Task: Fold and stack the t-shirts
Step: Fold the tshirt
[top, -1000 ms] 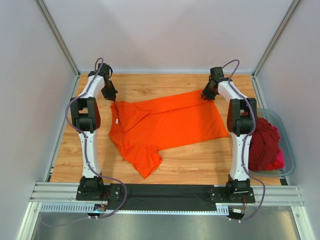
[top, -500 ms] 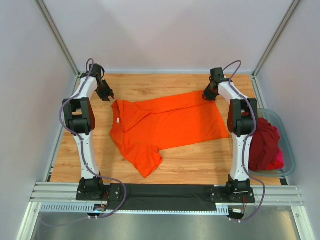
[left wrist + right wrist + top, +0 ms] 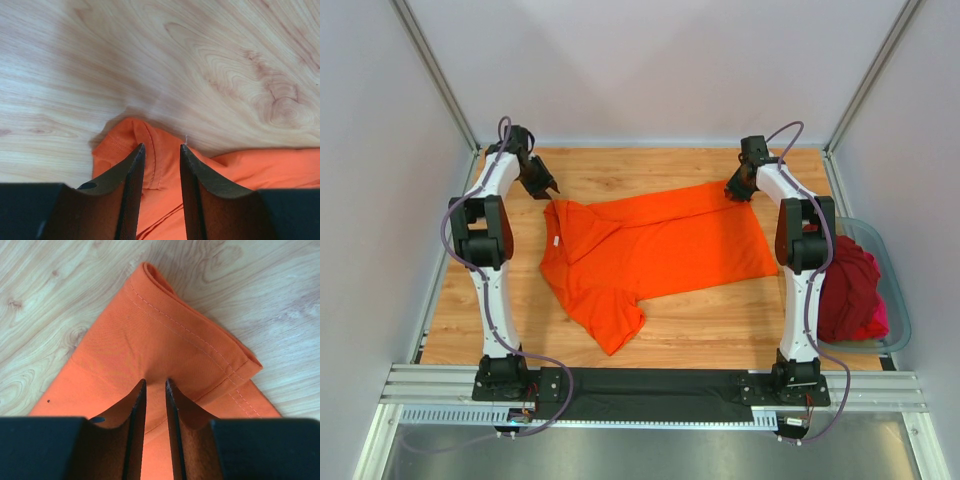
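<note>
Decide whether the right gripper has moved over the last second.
No. The right gripper stays at the same spot near the far edge of the table, over the far right corner of the orange t-shirt.

The left gripper (image 3: 162, 146) is pointing at an orange shirt (image 3: 260, 165), its two dark fingers (image 3: 131, 190) standing apart. A stitched, rounded fold of the shirt is showing in the gap and lying just beyond the tips. Past it, wooden table (image 3: 200, 60) is filling the view.
</note>
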`<action>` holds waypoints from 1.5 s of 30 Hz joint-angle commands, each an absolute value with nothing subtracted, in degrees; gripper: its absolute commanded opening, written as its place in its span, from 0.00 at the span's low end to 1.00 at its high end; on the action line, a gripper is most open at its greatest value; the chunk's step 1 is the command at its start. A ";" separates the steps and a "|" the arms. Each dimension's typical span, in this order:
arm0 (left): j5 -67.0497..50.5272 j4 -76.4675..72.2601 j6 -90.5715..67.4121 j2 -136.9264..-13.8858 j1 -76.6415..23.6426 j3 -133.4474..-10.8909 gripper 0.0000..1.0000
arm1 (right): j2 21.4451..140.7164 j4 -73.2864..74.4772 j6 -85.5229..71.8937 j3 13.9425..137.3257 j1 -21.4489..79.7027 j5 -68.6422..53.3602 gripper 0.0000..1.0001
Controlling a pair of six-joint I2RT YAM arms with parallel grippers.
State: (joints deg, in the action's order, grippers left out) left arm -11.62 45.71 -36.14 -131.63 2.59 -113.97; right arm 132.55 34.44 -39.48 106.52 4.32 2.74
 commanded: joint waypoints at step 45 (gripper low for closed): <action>-6.24 50.54 -41.31 -135.17 0.53 -118.74 0.35 | 136.67 38.05 -39.37 110.56 3.95 6.24 0.23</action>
State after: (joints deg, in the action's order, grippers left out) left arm -6.33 50.17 -40.14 -135.00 0.82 -117.19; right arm 133.88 36.25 -39.59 109.19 4.34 3.20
